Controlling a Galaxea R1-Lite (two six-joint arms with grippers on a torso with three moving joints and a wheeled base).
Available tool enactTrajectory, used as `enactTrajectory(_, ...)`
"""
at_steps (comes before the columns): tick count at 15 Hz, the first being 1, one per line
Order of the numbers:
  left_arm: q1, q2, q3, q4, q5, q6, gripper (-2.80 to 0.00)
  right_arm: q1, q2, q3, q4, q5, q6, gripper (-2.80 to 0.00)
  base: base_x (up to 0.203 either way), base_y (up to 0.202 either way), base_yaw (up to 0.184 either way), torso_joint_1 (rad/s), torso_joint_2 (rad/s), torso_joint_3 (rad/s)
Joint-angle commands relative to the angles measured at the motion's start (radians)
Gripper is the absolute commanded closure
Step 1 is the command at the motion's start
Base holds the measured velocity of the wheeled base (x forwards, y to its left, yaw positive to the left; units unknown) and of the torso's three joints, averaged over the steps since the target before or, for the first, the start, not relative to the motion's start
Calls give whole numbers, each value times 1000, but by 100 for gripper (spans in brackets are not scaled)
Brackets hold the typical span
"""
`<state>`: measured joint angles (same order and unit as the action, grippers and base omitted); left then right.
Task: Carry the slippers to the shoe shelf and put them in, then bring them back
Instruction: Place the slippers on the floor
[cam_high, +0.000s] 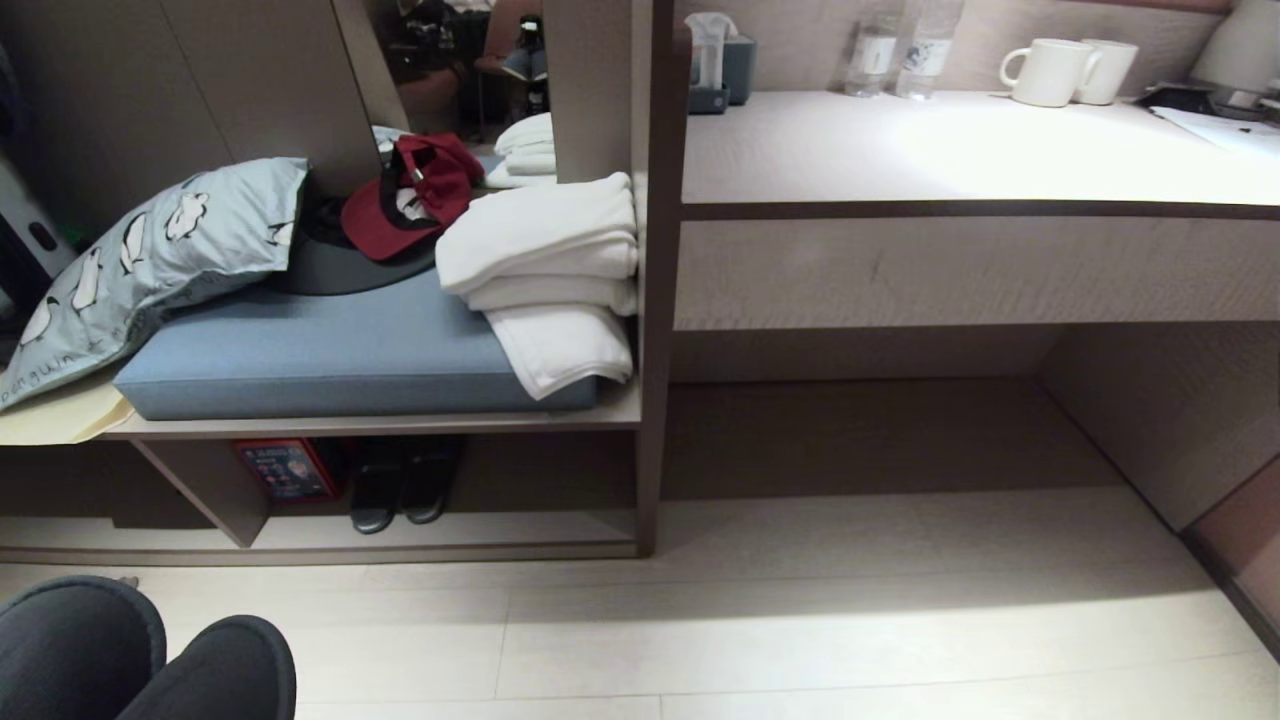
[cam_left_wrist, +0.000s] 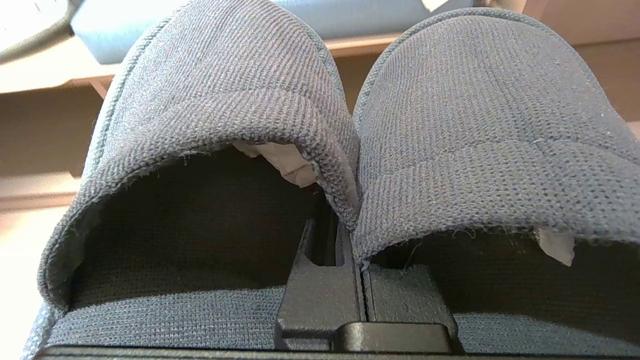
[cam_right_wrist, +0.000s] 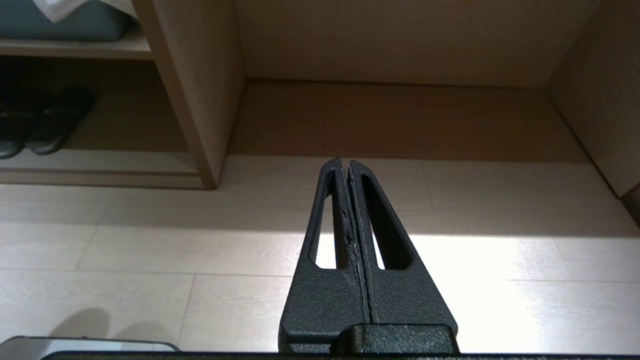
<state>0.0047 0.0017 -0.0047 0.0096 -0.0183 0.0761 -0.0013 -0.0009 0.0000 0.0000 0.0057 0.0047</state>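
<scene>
My left pincer (cam_left_wrist: 350, 250) is clamped on the inner edges of the slippers (cam_high: 130, 660), held side by side above the floor (cam_high: 800, 620) before the shoe shelf (cam_high: 450, 530); my right pincer (cam_right_wrist: 344, 165) hangs closed and empty facing the tabletop's (cam_high: 950, 150) recess.

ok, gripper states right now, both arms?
Left gripper: shut on the slippers, pinching their inner edges together.
Right gripper: shut, empty, above the floor.
</scene>
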Motion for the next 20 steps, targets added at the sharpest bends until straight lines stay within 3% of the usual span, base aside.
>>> enactTrajectory(1,0,1,2,-2,0,2,0,1,-1,0,0,0,0,0,0,0,0,7,4,193)
enactTrajectory(15,0,0,3,-6,1,-1,0,0,-1,0,0,0,0,0,0,0,0,4,2,200)
enactTrajectory(20,0,0,3,-11,11,-50,0,1,-1,0,0,0,0,0,0,0,0,3,2,52)
